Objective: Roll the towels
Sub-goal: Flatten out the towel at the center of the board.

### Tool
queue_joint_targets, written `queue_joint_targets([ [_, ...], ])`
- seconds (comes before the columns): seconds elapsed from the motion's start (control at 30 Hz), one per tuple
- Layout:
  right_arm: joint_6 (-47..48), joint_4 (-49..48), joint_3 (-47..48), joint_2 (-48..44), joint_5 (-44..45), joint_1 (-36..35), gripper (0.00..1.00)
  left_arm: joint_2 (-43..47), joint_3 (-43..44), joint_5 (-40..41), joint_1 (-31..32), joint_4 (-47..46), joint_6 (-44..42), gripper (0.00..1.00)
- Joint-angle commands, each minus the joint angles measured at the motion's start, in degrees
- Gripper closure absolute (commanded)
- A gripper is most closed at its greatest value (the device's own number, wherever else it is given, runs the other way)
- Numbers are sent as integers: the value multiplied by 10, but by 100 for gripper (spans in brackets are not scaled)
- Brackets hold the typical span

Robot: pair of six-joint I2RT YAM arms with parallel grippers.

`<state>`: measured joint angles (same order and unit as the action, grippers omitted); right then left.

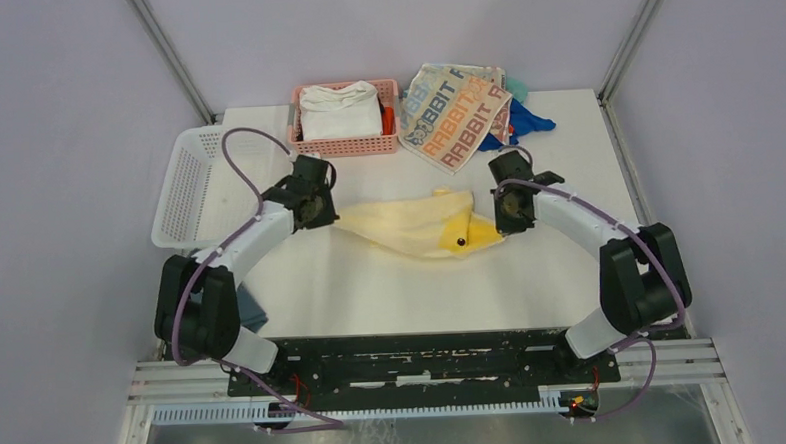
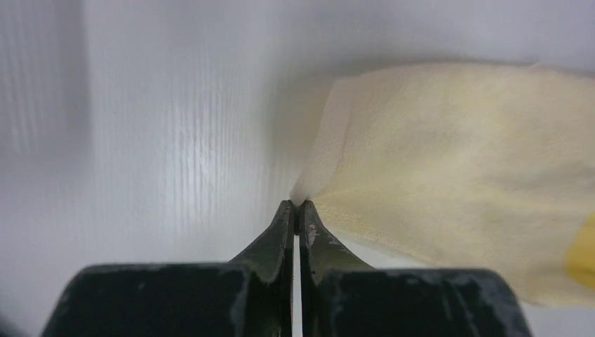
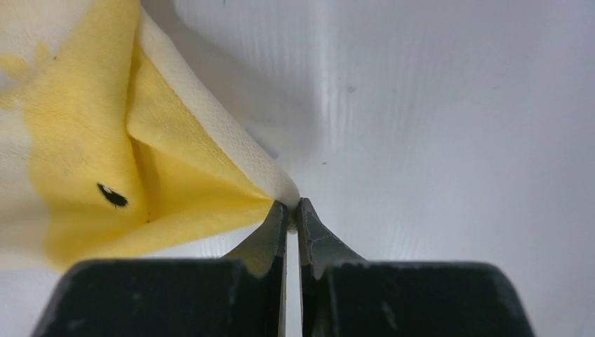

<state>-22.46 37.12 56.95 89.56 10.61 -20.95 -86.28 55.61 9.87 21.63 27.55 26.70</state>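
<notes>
White surface (image 1: 422, 301), lilac walls (image 1: 65, 146) around. Yellow towel (image 1: 409, 226) mid-surface, stretched out: my left hand (image 2: 296, 208) pinches its pale corner, my right hand (image 3: 291, 208) its yellow corner. RABBIT towel (image 1: 456, 114) at far edge.

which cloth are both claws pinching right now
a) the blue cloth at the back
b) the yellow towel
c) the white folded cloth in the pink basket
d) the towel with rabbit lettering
b: the left claw and the right claw are each shut on an opposite corner of the yellow towel, while the RABBIT towel lies apart at the back of the table.
</notes>
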Motion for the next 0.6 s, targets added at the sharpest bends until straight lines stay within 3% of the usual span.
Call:
queue_joint_targets([
  [0.0,11,29,94,-51,44,42,100,34,129,-15,-43,9,-55,97],
  [0.13,23,59,174,-64,62,76,100,19,247,-22,-58,36,-76,97],
  [0.27,28,86,222,-104,80,88,100,35,299,-11,-64,47,-80,97],
  [0.4,29,109,216,-166,78,88,100,96,273,-18,-64,47,-68,97],
  [0.57,38,163,195,-235,22,88,100,202,169,-65,-64,47,-29,97],
])
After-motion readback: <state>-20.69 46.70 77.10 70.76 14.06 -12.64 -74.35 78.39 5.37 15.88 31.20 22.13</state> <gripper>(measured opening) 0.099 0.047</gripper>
